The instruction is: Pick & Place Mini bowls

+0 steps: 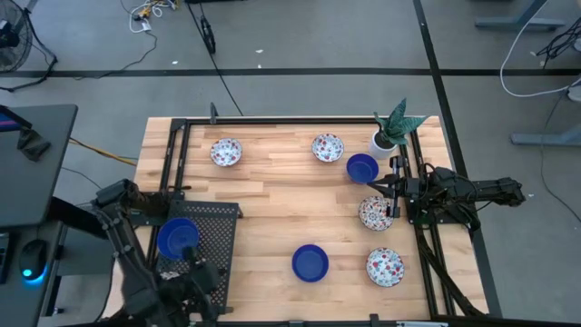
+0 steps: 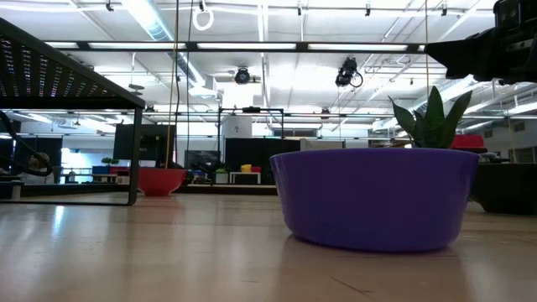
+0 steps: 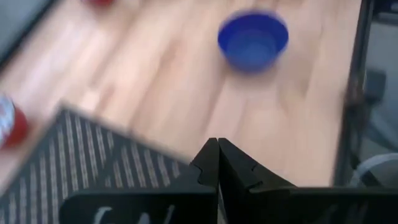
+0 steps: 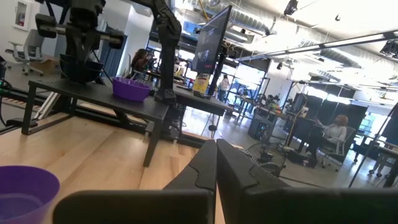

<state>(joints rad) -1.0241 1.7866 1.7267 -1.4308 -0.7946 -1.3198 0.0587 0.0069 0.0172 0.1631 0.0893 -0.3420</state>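
Note:
Seven mini bowls show in the high view. One blue bowl [image 1: 178, 238] stands on a raised black mesh rack [image 1: 218, 227]. The other two blue bowls [image 1: 310, 262] [image 1: 361, 167] rest base-down on the wooden table, as do several floral bowls [image 1: 226, 152] [image 1: 328, 146] [image 1: 374, 213] [image 1: 385, 266]. My left gripper [image 1: 201, 272] [image 3: 217, 163] hovers shut over the rack's near right part, facing the near blue bowl [image 3: 252, 40]. My right gripper [image 1: 377, 188] [image 4: 216, 163] is shut and points left between the far blue bowl [image 4: 25, 186] and a floral bowl, touching neither.
A white pot with a green plant [image 1: 388, 132] stands at the far right, close behind the far blue bowl. Black frame rails [image 1: 172, 154] [image 1: 419, 236] run along the table's left and right sides. Bare wood [image 1: 281, 204] lies in the table's middle. The low view is filled by the near blue bowl [image 2: 373, 197].

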